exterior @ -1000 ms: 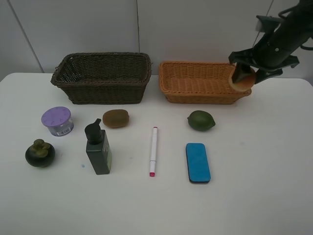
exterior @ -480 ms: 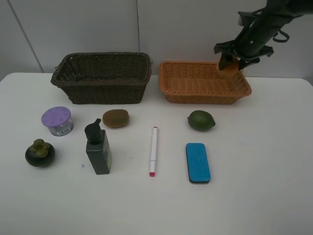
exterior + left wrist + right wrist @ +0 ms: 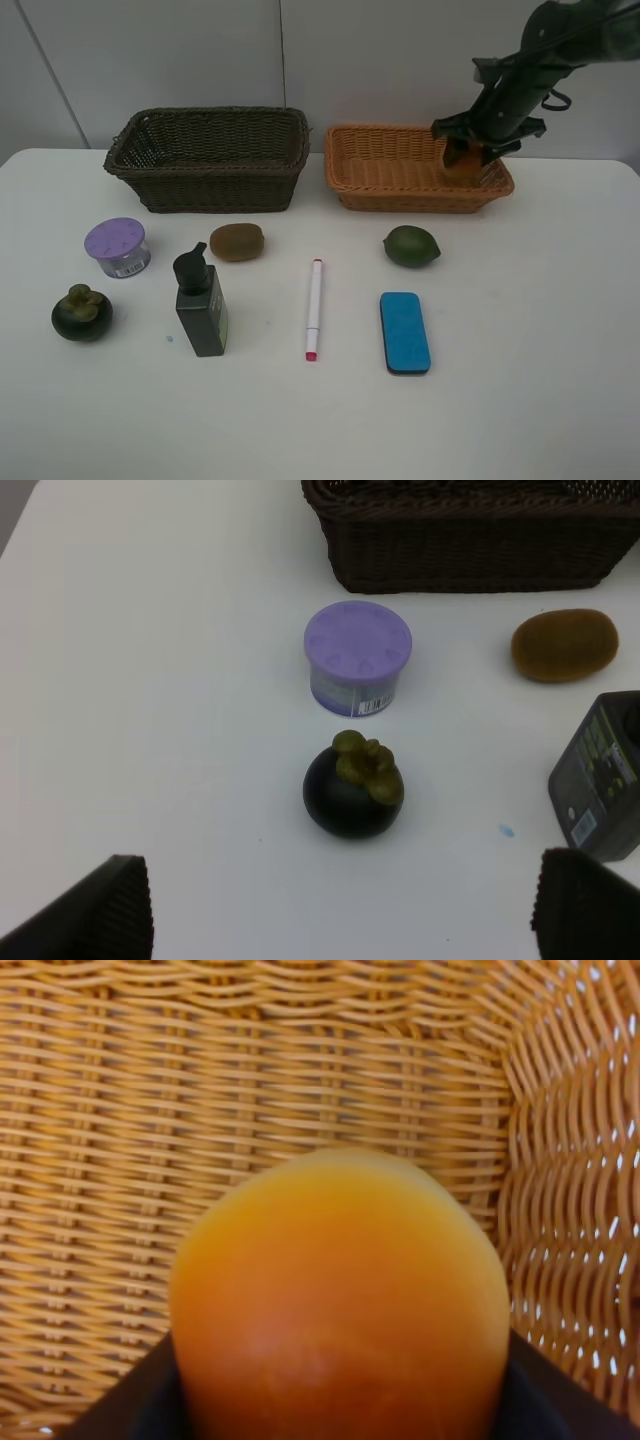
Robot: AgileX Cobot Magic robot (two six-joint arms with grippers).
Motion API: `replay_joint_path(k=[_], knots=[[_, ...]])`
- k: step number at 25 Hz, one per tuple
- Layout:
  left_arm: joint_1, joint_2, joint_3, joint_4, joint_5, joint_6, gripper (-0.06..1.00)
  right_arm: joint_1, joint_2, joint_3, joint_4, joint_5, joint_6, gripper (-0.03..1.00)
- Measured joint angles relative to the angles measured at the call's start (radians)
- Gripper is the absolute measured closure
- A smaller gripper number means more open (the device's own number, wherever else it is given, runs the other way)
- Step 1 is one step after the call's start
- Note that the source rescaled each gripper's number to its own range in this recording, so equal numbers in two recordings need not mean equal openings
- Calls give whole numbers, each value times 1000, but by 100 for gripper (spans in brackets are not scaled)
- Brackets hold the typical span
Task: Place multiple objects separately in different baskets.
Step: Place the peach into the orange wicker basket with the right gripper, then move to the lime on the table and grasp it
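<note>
My right gripper (image 3: 470, 160) is shut on the orange-red fruit (image 3: 340, 1300) and holds it low inside the right end of the orange-tan basket (image 3: 400, 180). The fruit shows between the fingers in the high view (image 3: 465, 162). The dark brown basket (image 3: 210, 160) stands to its left. On the table lie the purple-lidded jar (image 3: 117, 247), mangosteen (image 3: 81, 312), pump bottle (image 3: 201, 305), kiwi (image 3: 237, 242), white pen (image 3: 314, 306), green fruit (image 3: 411, 246) and blue eraser (image 3: 404, 332). My left gripper (image 3: 340, 910) is open above the table near the mangosteen (image 3: 352, 788).
The white table (image 3: 520, 380) ends at the wall behind the baskets. In the left wrist view the jar (image 3: 358, 655) and kiwi (image 3: 564, 645) lie beyond the mangosteen, in front of the dark basket (image 3: 470, 540).
My right gripper has carried the orange-red fruit from above the basket's right rim leftward and down into the orange-tan basket. The left arm and the table items have not moved.
</note>
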Motion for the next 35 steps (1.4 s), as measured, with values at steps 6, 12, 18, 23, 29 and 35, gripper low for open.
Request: replay_joint_path(k=[6,12,18,23,29,35], knots=[[0,0,0,0,0,0,-6,0,0,-1,0,-2,0,37],[0,0,0,0,0,0,-6,0,0,-1,0,2,0,19],[0,0,0,0,0,0,-6,0,0,-1,0,4,0,-1],[0,0,0,0,0,0,-6,0,-6,-1,0,14,0,-2],[0,0,0,0,0,0,-6,3,-101,-1,0,108,0,-2],[0,0,0,0,0,0,-6,51,-210,-1,0,309,-6,-2]])
